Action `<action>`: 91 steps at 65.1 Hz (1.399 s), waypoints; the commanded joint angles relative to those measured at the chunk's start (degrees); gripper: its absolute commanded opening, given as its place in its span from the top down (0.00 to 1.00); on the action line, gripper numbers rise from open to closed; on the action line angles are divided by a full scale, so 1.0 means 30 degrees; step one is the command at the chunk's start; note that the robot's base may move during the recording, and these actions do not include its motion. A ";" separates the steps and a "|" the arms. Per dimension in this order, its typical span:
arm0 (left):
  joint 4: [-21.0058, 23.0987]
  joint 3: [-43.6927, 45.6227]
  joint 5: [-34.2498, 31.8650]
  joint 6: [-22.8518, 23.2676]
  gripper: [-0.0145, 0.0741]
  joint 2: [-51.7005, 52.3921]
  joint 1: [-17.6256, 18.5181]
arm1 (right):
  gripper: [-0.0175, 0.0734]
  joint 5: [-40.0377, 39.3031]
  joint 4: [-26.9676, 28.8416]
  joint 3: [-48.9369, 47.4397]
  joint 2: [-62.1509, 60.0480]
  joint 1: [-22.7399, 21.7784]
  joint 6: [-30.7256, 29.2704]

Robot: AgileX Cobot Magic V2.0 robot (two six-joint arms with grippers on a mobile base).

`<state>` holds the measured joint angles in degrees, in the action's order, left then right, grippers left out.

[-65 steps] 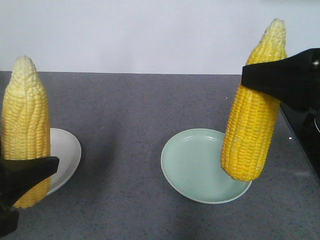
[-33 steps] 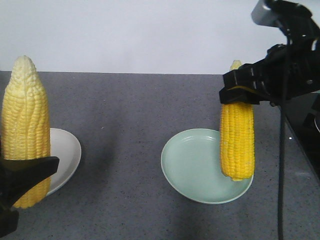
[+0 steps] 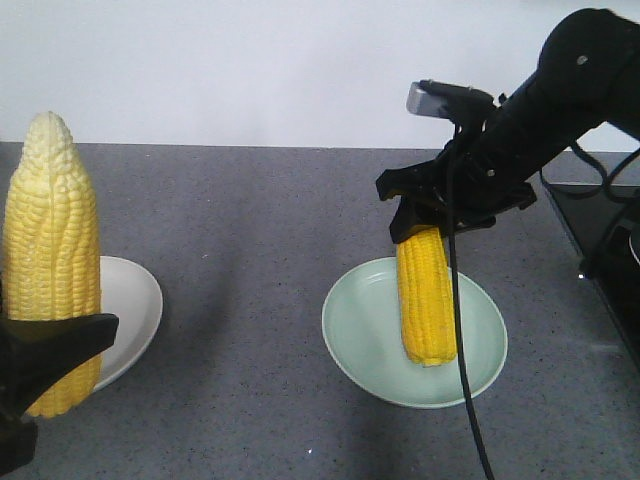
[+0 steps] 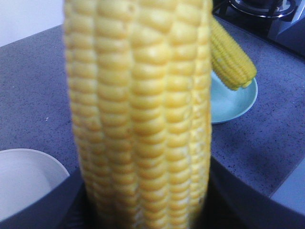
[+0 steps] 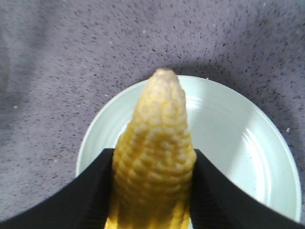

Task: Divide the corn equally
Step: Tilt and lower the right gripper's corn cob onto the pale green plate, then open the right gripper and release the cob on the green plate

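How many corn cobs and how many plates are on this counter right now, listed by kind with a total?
Corn cobs: 2, one in the left hand over the white plate, one in the right hand over the green plate
White plates: 1
Pale green plates: 1
Total: 4 things

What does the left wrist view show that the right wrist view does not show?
Only the left wrist view shows the cob in the left gripper, the white plate and a stove corner. Only the right wrist view shows the right gripper, jaws shut on its cob's sides, pale tip ahead. Both show the green plate on the grey counter.
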<state>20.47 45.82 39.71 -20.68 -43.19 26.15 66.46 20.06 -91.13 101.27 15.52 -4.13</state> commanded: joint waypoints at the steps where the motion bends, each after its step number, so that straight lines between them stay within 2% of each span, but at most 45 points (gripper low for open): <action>1: 0.0508 0.0424 -0.1120 -0.0032 0.53 0.0067 0.0076 | 0.54 -0.0250 0.0298 -0.0773 0.0211 -0.0129 0.0148; 27: 0.0508 0.0424 -0.0695 -0.0017 0.53 0.0067 0.0076 | 0.51 0.0330 0.0362 -0.0773 0.2637 -0.0645 0.1175; 37: 0.0508 0.0424 -0.0723 -0.0017 0.53 0.0067 0.0076 | 0.41 0.0251 0.0313 -0.0773 0.2714 -0.0645 0.0833; 48: 0.0508 0.0424 -0.0819 -0.0017 0.53 0.0067 0.0076 | 0.25 0.0188 0.0500 -0.0773 0.2693 -0.0645 0.0423; 55: 0.0508 0.0424 -0.0803 0.0052 0.53 0.0067 0.0076 | 0.19 0.0099 0.0500 -0.0773 0.2462 -0.0645 -0.0374; 71: 0.0508 0.0424 -0.0820 0.0049 0.53 0.0067 0.0076 | 0.17 -0.0920 0.0527 -0.0226 0.0167 -0.0550 -0.1337; 91: 0.0508 0.0259 -0.0876 0.0049 0.53 0.0067 0.0076 | 0.17 -0.4141 0.0429 0.4012 -0.5198 0.0960 -0.3329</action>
<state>20.47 45.31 40.81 -20.68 -43.19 26.15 58.34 20.31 -81.15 92.48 17.25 -11.91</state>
